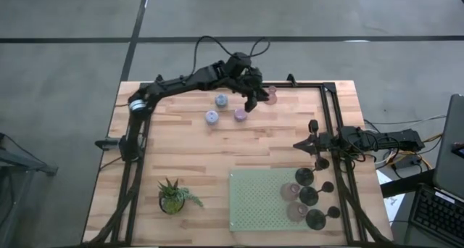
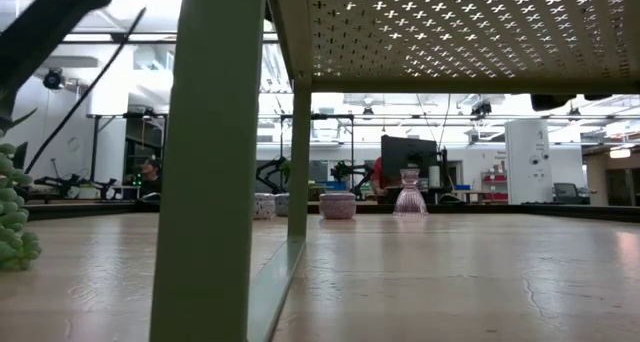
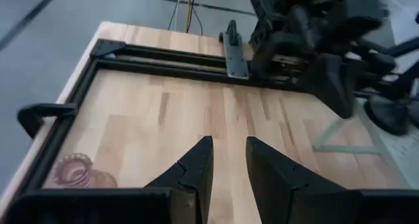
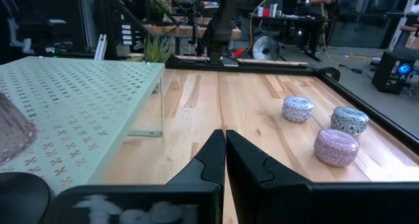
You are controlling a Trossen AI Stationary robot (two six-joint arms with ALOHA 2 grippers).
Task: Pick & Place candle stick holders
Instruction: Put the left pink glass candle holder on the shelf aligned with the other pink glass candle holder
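Observation:
A pink bell-shaped holder [image 1: 272, 96] stands on its base near the table's far edge; it also shows in the left wrist view [image 3: 75, 171] and the low view [image 2: 408, 194]. Three short round lilac and pale-blue holders [image 1: 220, 100] [image 1: 211, 117] [image 1: 240, 115] stand left of it, and show in the right wrist view [image 4: 336, 147]. Several black and pink holders [image 1: 309, 195] stand on a green perforated stand [image 1: 254, 197]. My left gripper [image 1: 254, 101] [image 3: 229, 160] is open and empty high above the table. My right gripper [image 1: 297, 144] [image 4: 226, 149] is shut and empty at the right.
A small green potted plant [image 1: 172, 196] stands at the near left. A black frame rail [image 1: 330, 125] runs along the far and right sides of the table. The stand's green leg [image 2: 205, 162] fills the low view's left. Bare wood lies in the table's middle.

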